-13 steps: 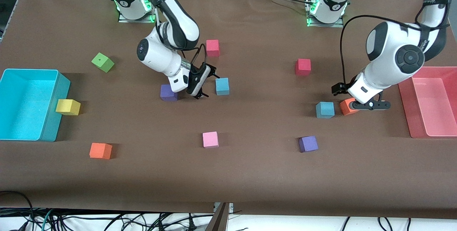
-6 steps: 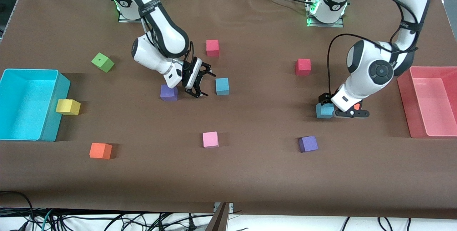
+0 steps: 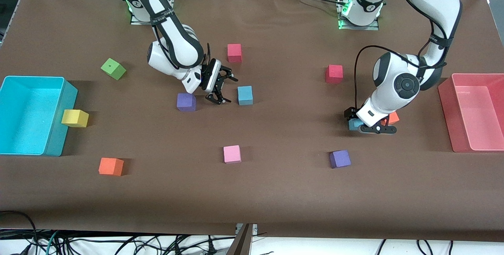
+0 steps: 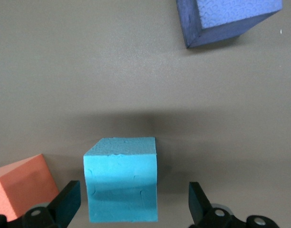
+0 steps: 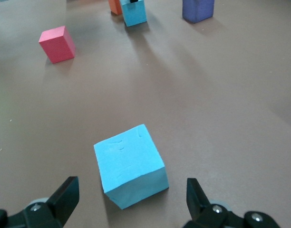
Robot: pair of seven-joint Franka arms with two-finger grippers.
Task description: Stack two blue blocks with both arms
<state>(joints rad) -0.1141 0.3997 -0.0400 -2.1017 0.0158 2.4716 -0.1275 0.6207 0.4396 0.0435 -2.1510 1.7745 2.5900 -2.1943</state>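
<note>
One blue block [image 3: 245,95] lies on the brown table near the middle. My right gripper [image 3: 224,89] is open and low beside it, on the side toward the right arm's end. In the right wrist view this block [image 5: 129,164] sits just ahead of the open fingers [image 5: 64,197]. The second blue block [image 3: 353,125] lies toward the left arm's end, mostly hidden under my left gripper [image 3: 359,120]. In the left wrist view that block [image 4: 121,185] stands between the open fingers [image 4: 200,204], not touched.
An orange cube [image 3: 391,118] lies right beside the left gripper. A purple cube [image 3: 186,102] lies beside the right gripper. Red cubes [image 3: 234,53] [image 3: 334,73], a pink cube [image 3: 232,154] and another purple cube [image 3: 340,159] lie around. A cyan bin [image 3: 59,85] and a red bin [image 3: 447,93] stand at the table's ends.
My left gripper has moved from over the orange cube to over the blue block and lowered around it. My right gripper has shifted slightly and turned beside its blue block.
</note>
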